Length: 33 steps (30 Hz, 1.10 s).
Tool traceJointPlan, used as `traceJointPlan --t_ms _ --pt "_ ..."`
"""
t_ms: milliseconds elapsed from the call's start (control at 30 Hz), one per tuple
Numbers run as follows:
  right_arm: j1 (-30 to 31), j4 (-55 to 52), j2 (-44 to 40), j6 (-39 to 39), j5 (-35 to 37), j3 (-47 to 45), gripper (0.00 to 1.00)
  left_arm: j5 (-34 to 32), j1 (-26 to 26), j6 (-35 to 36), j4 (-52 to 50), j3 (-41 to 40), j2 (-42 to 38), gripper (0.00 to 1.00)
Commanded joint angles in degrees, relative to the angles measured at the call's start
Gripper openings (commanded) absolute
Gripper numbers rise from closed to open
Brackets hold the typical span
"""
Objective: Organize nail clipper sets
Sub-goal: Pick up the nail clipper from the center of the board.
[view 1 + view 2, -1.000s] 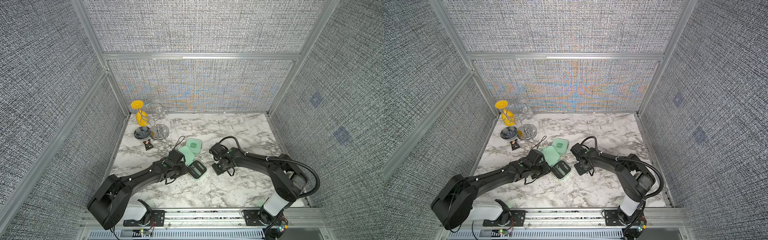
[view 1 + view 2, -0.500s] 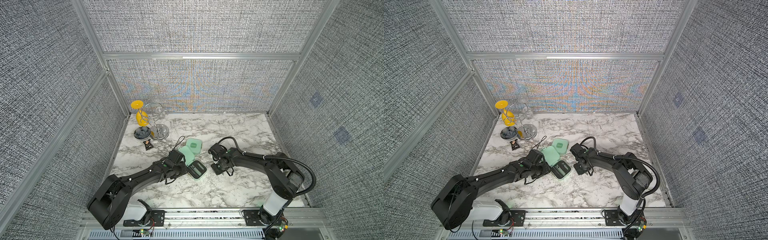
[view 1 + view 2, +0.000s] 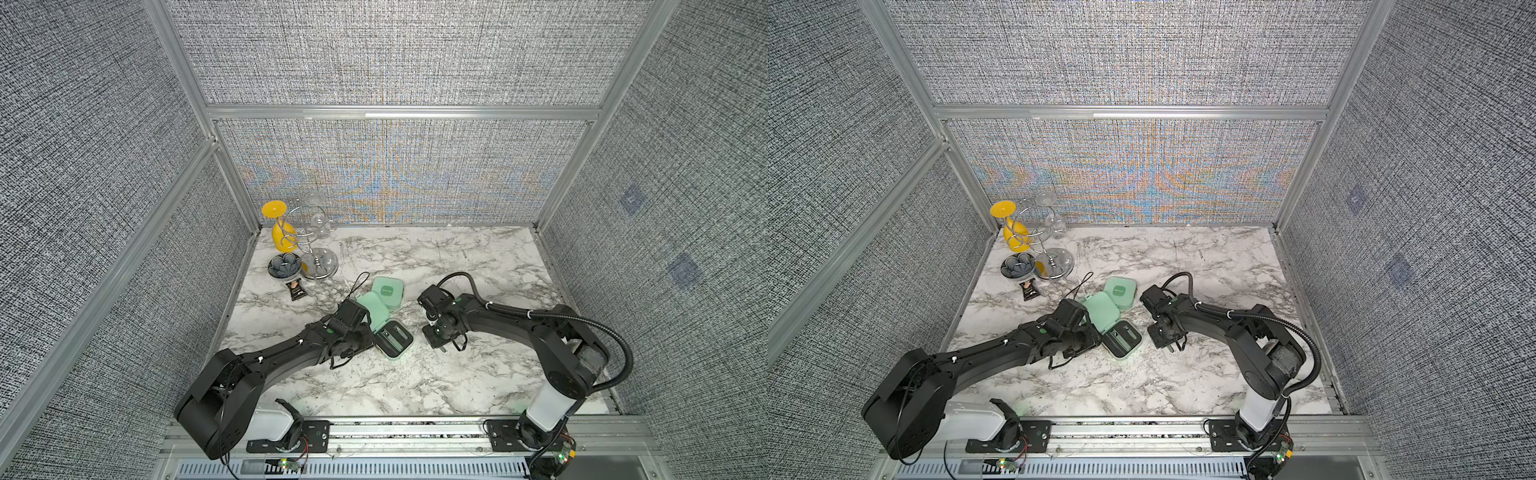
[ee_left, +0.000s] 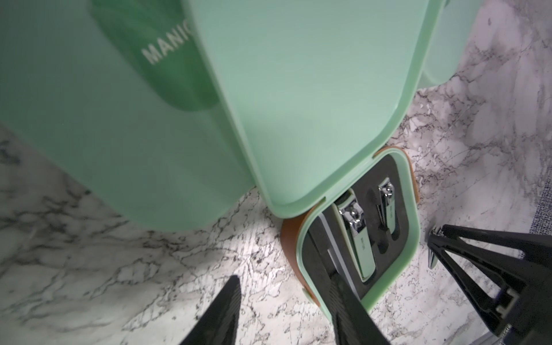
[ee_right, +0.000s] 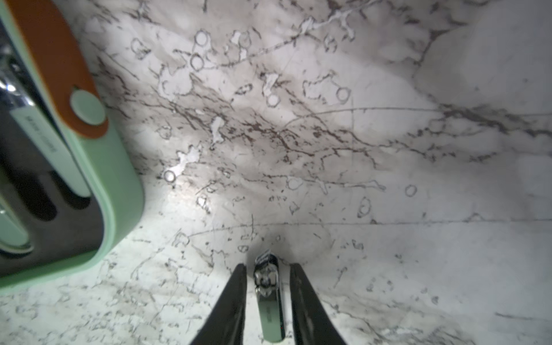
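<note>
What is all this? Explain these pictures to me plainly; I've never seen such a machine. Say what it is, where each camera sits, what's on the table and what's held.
Two robot arms, the left arm and right arm, work over a marble table. The two wide pictures look down from overhead; the two close-ups come from a camera on each wrist. On the table lie an open mint-green case with stored clippers in its black insert, and a closed case beyond it. The left gripper straddles the open case's rim; whether it pinches is unclear. The right gripper has a loose nail clipper between its jaws, small gaps either side, so it looks ungripped.
</note>
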Motion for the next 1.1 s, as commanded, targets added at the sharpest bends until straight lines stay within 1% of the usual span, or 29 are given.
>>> traceJointPlan --t_ms 0,233,467,567,633,800,933,1067 --pt "0.05 -1.70 -0.87 0.48 0.10 -0.02 0.32 -0.69 -0.06 -0.18 0.20 -0.09 -0.26 0.51" --pt "0.01 -1.79 0.02 0.48 -0.49 -0.56 0.32 -0.30 -0.04 -0.18 0.56 0.00 0.32 0.51" --pt "0.01 -1.23 0.86 0.56 -0.52 -0.87 0.28 -0.47 -0.03 -0.27 0.47 -0.09 0.14 0.51" --pt "0.01 -1.26 0.84 0.66 -0.43 -0.73 0.20 -0.48 -0.03 -0.27 0.40 -0.09 0.09 0.51" --pt "0.01 -1.43 0.70 0.65 -0.30 -0.49 0.18 -0.40 -0.08 -0.25 0.36 0.00 0.09 0.51" --pt "0.16 -2.07 0.43 0.57 -0.08 -0.13 0.09 -0.42 -0.03 -0.14 0.36 -0.02 0.18 0.51" --pt "0.43 -2.98 -0.16 0.48 0.19 0.56 0.06 -0.38 -0.06 -0.18 0.41 0.00 0.18 0.51" --pt "1.27 -4.38 -1.62 0.30 0.12 2.34 0.05 -0.42 -0.02 -0.25 0.47 -0.13 0.11 0.51"
